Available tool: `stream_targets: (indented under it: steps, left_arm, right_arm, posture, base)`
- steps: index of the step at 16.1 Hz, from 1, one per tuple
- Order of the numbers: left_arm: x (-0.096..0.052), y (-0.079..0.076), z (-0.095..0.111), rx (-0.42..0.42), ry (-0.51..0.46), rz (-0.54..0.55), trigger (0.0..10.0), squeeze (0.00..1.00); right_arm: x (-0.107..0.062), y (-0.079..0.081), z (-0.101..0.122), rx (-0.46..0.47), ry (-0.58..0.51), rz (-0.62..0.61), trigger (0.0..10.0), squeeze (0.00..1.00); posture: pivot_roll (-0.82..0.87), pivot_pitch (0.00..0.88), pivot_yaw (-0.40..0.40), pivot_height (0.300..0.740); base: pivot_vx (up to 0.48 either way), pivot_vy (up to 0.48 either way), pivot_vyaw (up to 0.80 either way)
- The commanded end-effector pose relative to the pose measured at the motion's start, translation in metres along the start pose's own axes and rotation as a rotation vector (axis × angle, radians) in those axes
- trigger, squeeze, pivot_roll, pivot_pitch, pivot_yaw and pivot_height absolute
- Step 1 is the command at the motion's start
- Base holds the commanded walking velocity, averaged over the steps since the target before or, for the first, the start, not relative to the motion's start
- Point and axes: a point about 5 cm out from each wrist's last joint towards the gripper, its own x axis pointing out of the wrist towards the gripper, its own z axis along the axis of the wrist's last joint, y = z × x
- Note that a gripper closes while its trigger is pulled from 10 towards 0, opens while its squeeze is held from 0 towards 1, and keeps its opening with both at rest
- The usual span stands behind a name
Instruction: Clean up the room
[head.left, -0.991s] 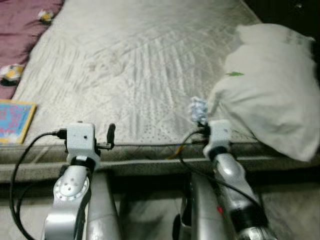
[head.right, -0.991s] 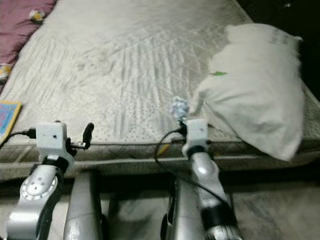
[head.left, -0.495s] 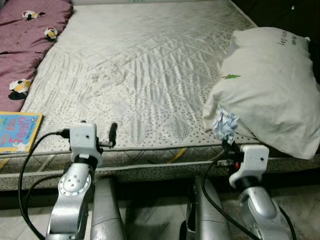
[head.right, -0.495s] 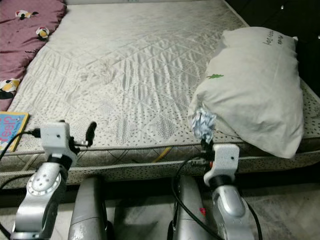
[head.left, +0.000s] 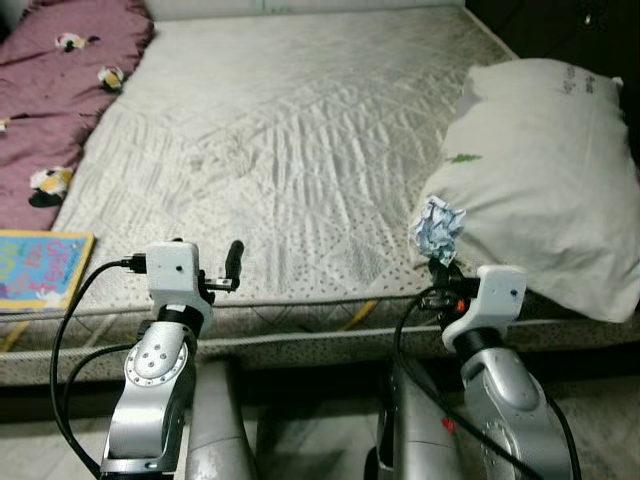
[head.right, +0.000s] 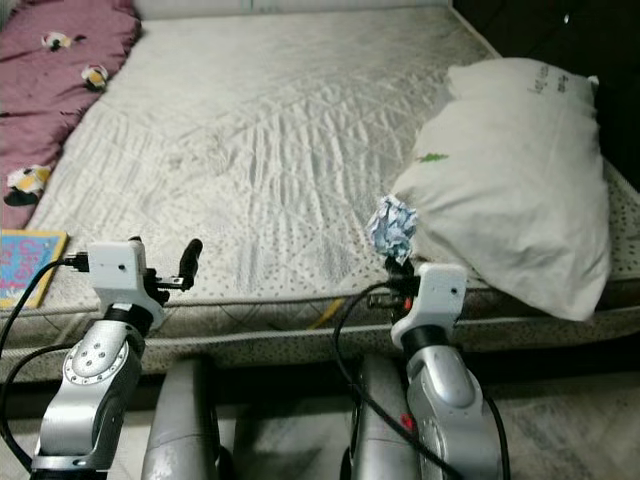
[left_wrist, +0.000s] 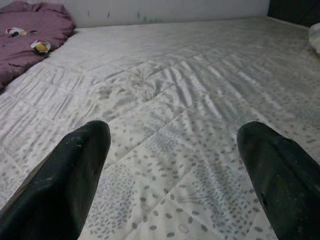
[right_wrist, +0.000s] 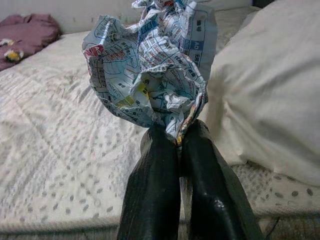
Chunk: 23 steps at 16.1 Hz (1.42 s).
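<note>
Right end effector (right_wrist: 172, 142) pinched on crumpled paper (right_wrist: 152, 70), lifted off the bed (head.left: 300, 150) beside the pillow (head.left: 545, 190). Left end effector (left_wrist: 170, 165) wide, empty. Paper not binned yet; book (head.left: 40, 270) left at the bed edge.

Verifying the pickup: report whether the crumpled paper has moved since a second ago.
Yes. The crumpled paper, held by the right end effector, has shifted right, toward the pillow, and now overlaps its near corner.

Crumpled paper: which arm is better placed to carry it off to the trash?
Right. The right tool is already shut on the crumpled paper, held above the mattress edge beside the pillow. The left tool is open and holds nothing.
</note>
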Motion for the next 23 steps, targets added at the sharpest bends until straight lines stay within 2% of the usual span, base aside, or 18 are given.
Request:
stream_targets:
  steps: [1,5,15,23]
  left_arm:
    - [0.0,-0.001,-0.003,0.003,0.009,-0.006,10.0,0.0]
    - [0.003,-0.004,-0.002,0.0,0.001,-0.008,10.0,0.0]
    - [0.006,-0.001,-0.001,0.047,-0.003,0.031,10.0,0.0]
    - [0.005,-0.003,-0.004,0.023,0.013,0.024,10.0,0.0]
  right_arm:
    - [0.004,-0.001,0.002,0.007,0.0,-0.005,10.0,0.0]
    - [0.009,-0.008,0.004,-0.001,-0.009,-0.035,10.0,0.0]
    - [0.012,-0.011,0.006,-0.018,-0.005,-0.044,10.0,0.0]
    - [0.014,-0.008,0.003,-0.03,0.009,-0.041,10.0,0.0]
  posture:
    - [-0.01,0.0,0.031,0.589]
    - [-0.01,0.0,0.03,0.632]
    - [-0.02,0.0,0.025,0.74]
    - [-0.01,0.0,0.019,0.74]
  base:
    - [0.0,0.0,0.0]
    - [0.0,0.0,0.0]
    - [0.0,0.0,0.0]
    - [0.0,0.0,0.0]
